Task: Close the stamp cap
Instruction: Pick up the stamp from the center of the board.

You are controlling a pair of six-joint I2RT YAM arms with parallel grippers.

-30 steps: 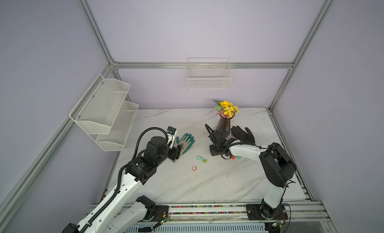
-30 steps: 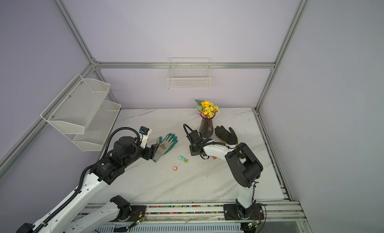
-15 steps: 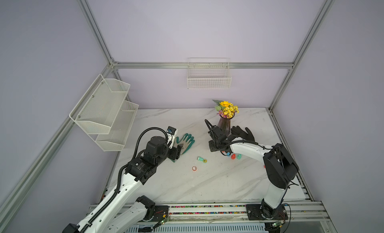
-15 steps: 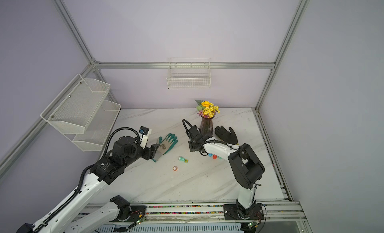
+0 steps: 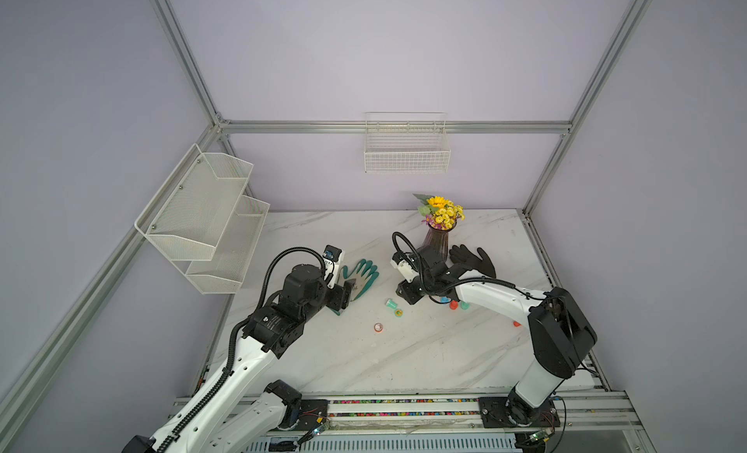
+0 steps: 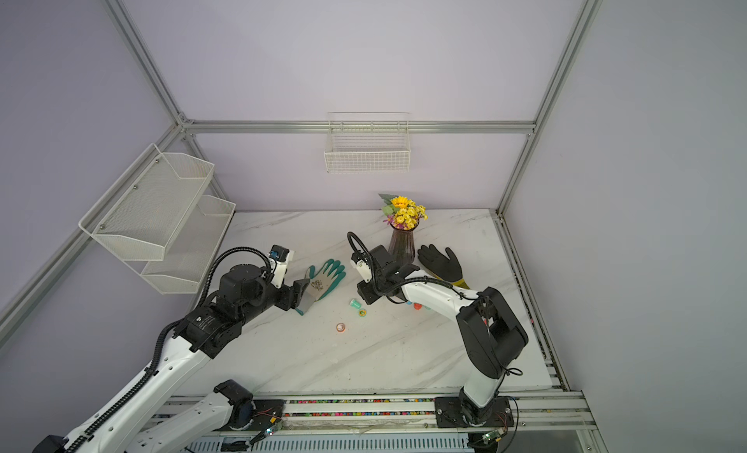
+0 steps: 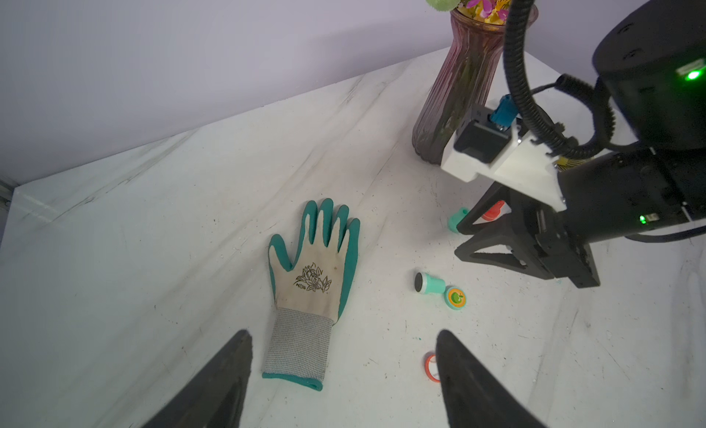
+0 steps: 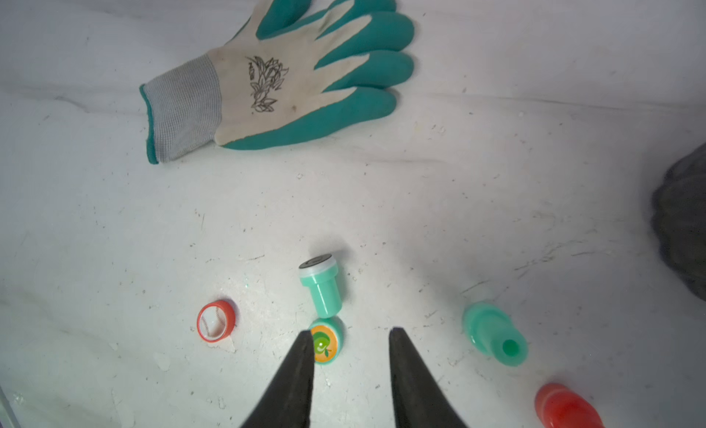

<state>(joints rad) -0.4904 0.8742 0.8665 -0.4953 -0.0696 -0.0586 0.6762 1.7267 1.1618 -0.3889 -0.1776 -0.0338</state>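
right tool (image 8: pixel 347 332) swung toward green cap (image 8: pixel 328 344) — now parted, empty, left tool (image 7: pixel 342 332) spread wide, unmoved

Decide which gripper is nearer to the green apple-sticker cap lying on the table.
Right. The right gripper hangs beside the green cap, one fingertip at its edge; the left gripper sits farther off, by the teal glove cuff.
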